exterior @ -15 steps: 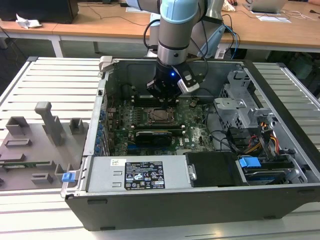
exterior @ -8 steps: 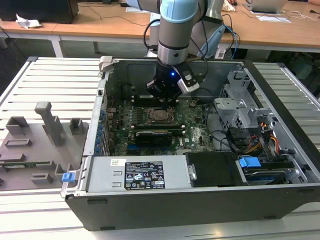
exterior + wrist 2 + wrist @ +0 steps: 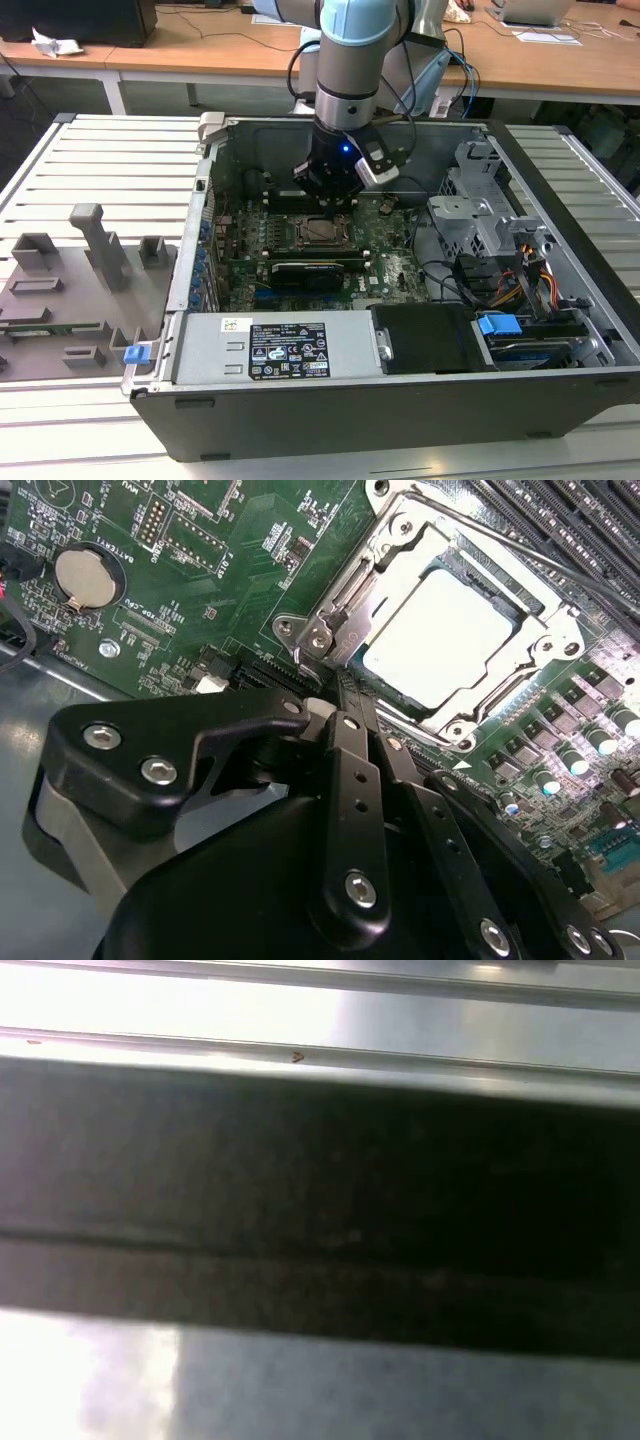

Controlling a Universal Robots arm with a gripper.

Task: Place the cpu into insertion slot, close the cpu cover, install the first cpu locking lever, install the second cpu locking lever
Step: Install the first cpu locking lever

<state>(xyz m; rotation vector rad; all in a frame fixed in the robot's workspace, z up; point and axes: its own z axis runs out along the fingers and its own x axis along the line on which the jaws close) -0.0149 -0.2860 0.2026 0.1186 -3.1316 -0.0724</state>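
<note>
cpu (image 3: 440,630): sitting in the insertion slot (image 3: 335,610)
cpu cover (image 3: 545,645): down, framing the chip
gripper (image 3: 345,695): fingers pinched together, holding nothing, right beside the cover's corner

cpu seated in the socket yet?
Yes, in the second wrist view the cpu lies flat inside the insertion slot, with the cpu cover framing its silvery top.
</note>
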